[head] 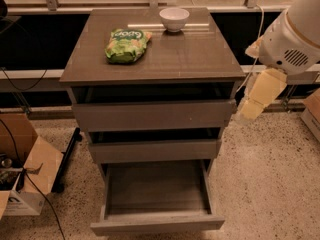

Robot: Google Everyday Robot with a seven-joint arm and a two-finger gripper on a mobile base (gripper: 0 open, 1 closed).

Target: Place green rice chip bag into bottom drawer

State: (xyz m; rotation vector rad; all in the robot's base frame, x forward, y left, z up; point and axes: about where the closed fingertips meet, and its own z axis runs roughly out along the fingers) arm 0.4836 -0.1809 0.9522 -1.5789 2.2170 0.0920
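Note:
The green rice chip bag (127, 45) lies flat on the grey cabinet's top (200, 59), left of centre. The bottom drawer (157, 223) is pulled far out, and its flat floor shows nothing in it. My arm comes in from the upper right. My gripper (248, 110) hangs at the end of the cream link, beside the cabinet's right side. It is well right of the bag, above the level of the cabinet top, and holds nothing that I can see.
A white bowl (174, 19) stands at the back of the cabinet top. The top drawer (152, 115) and middle drawer (154, 150) are slightly out. A cardboard box (22, 176) and cables lie on the floor at left. Speckled floor lies to the right.

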